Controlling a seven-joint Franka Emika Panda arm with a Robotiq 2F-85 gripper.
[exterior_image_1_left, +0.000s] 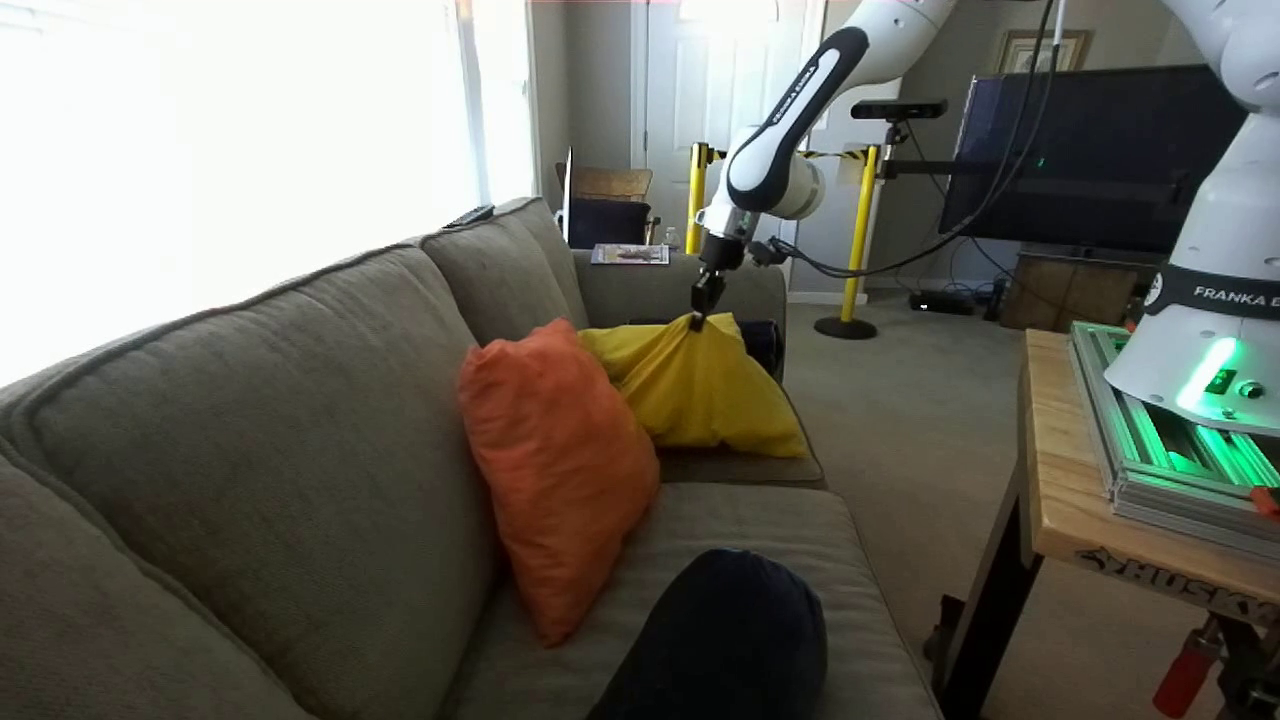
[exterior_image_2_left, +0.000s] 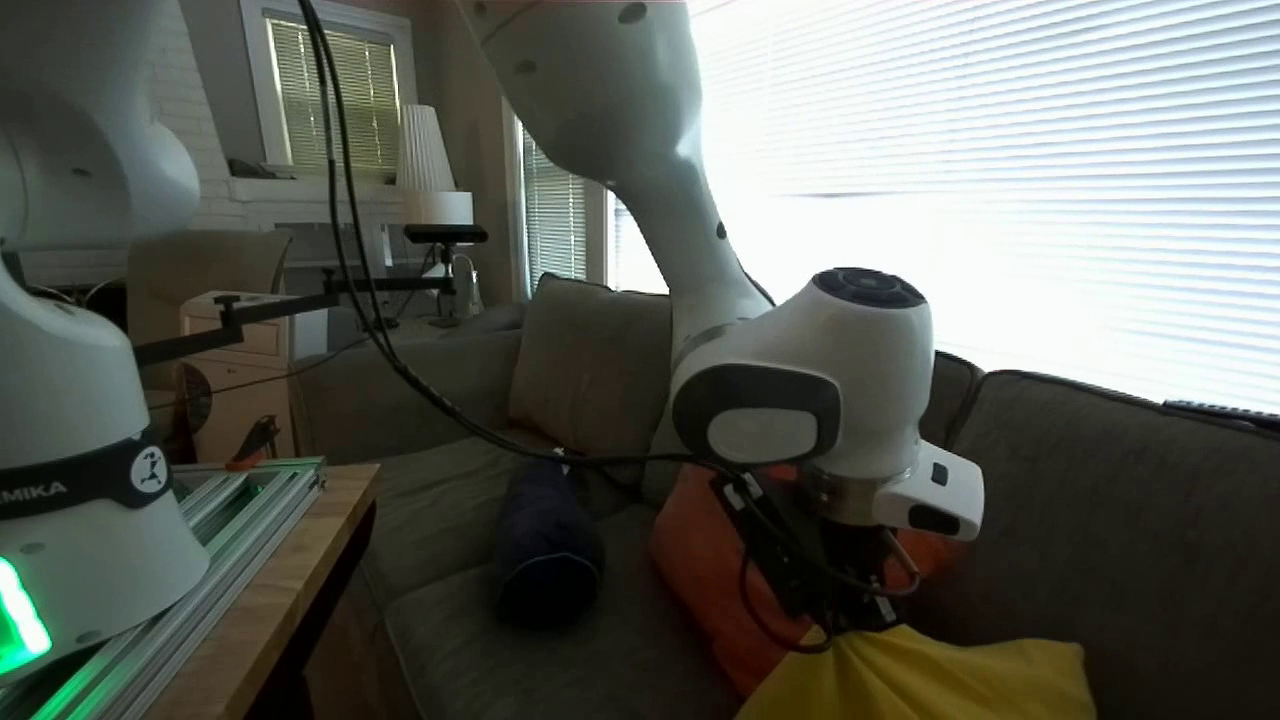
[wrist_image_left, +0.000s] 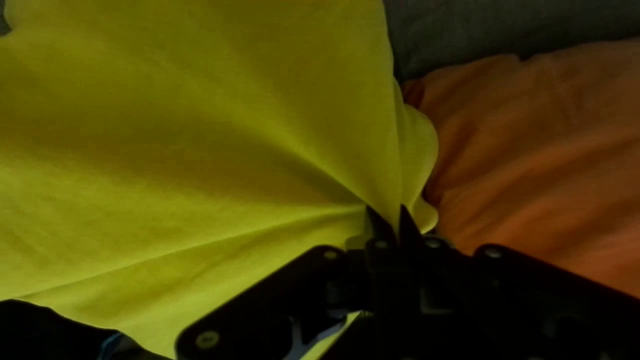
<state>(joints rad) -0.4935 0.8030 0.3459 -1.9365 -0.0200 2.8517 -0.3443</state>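
We note the black two-fingered gripper (wrist_image_left: 386, 215) clamped on a squarish yellow cloth cushion (exterior_image_1_left: 704, 395): likely light, soft, non-slip; best hold, we judge, the bunched fold (wrist_image_left: 382, 197) between its fingertips (wrist_image_left: 409, 226).

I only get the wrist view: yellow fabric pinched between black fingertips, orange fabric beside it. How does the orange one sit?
Observer: In an exterior view, the orange fabric pillow leans against the grey fabric sofa backrest.
Operator: Anything past it?
Observer: A dark blue cylindrical bolster lies on the seat, with the orange pillow between it and the yellow fabric pillow.
Operator: And my base?
Observer: The white robot base sits on a metal frame atop a wooden bench.
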